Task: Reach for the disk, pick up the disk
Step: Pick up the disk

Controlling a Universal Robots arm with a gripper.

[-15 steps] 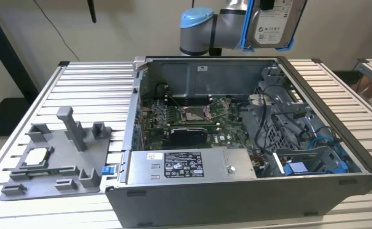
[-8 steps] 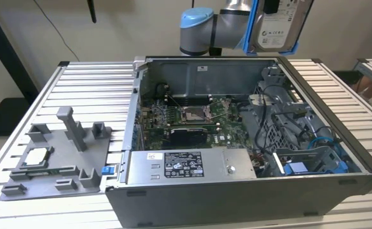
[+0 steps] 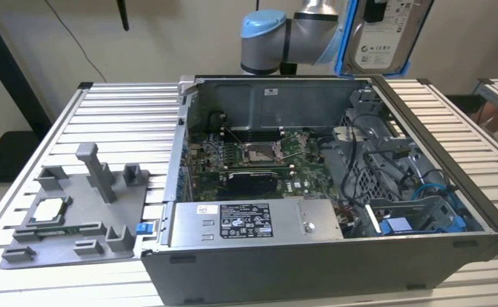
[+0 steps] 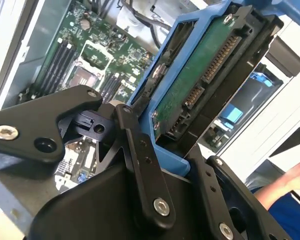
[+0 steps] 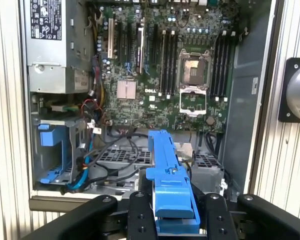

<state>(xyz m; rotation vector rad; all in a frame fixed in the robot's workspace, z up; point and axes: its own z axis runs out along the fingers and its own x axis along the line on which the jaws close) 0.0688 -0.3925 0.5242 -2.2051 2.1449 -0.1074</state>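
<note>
The disk hangs upright above the back right corner of the open computer case in the exterior view, its white label facing the camera and its blue frame around it. My gripper is shut on the disk's blue frame. In the second wrist view the disk shows its green circuit board and connector. In the first wrist view the blue frame of the disk stands edge-on between my black fingers, and my gripper clamps it over the case's drive bay area.
Inside the case lie the motherboard, a long grey box with a sticker, loose cables and a blue drive bay. A grey fixture holding a small silver chip sits on the exterior view's left. A person's arm is nearby.
</note>
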